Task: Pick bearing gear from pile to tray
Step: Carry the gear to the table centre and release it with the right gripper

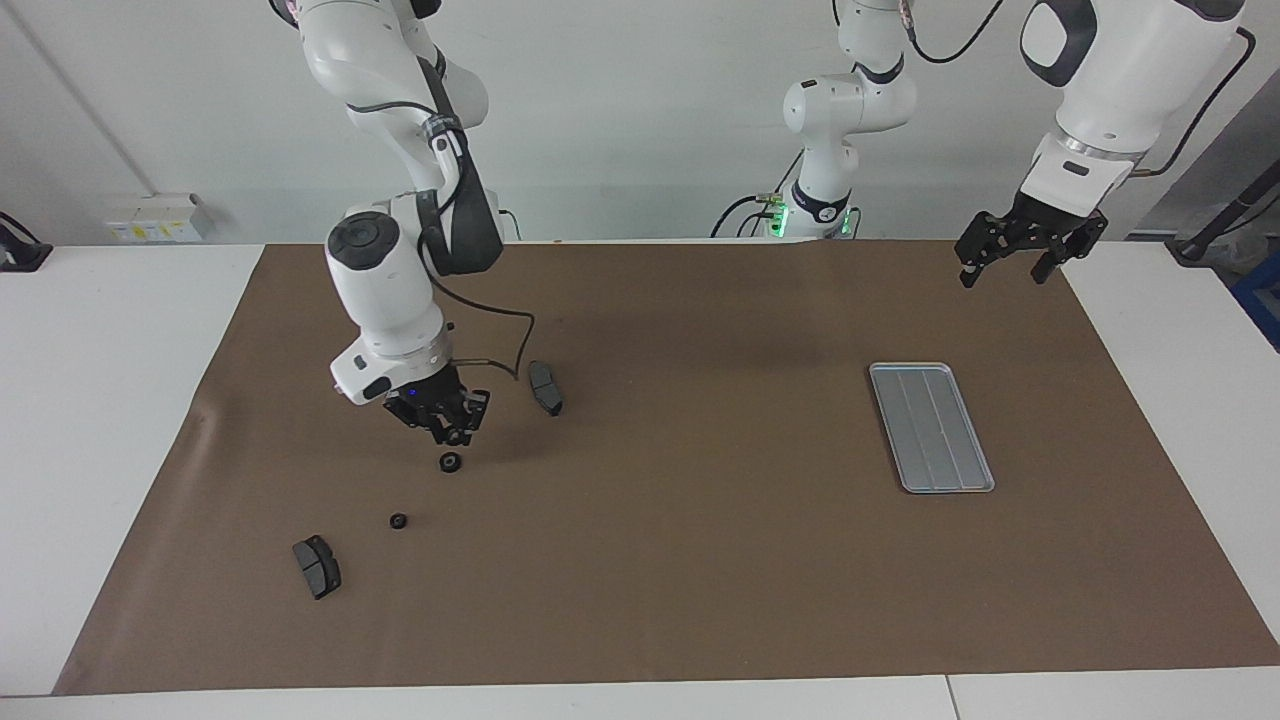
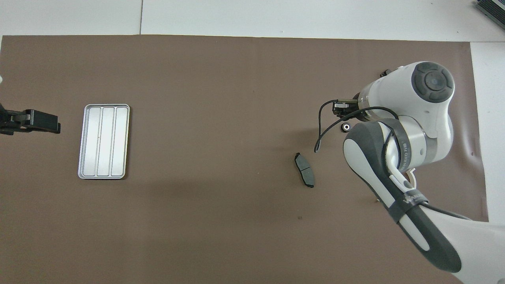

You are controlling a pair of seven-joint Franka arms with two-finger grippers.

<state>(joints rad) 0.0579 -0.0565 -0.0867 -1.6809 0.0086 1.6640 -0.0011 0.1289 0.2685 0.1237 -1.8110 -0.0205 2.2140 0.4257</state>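
My right gripper (image 1: 456,436) hangs a little above the brown mat, its fingertips shut on a small dark bearing gear; in the overhead view this gripper (image 2: 340,108) pokes out from under the arm. Just below it on the mat lies a black gear (image 1: 450,462) (image 2: 346,126) of the pile. A smaller gear (image 1: 398,520) lies farther from the robots. The silver ridged tray (image 1: 930,427) (image 2: 103,141) sits toward the left arm's end, with nothing in it. My left gripper (image 1: 1010,256) (image 2: 50,125) waits open in the air near the mat's short edge.
One dark brake pad (image 1: 545,387) (image 2: 304,169) lies beside the right gripper, toward the tray. A second pad (image 1: 316,566) lies farther out near the mat's edge. The right arm's cable (image 1: 505,345) loops down near the first pad.
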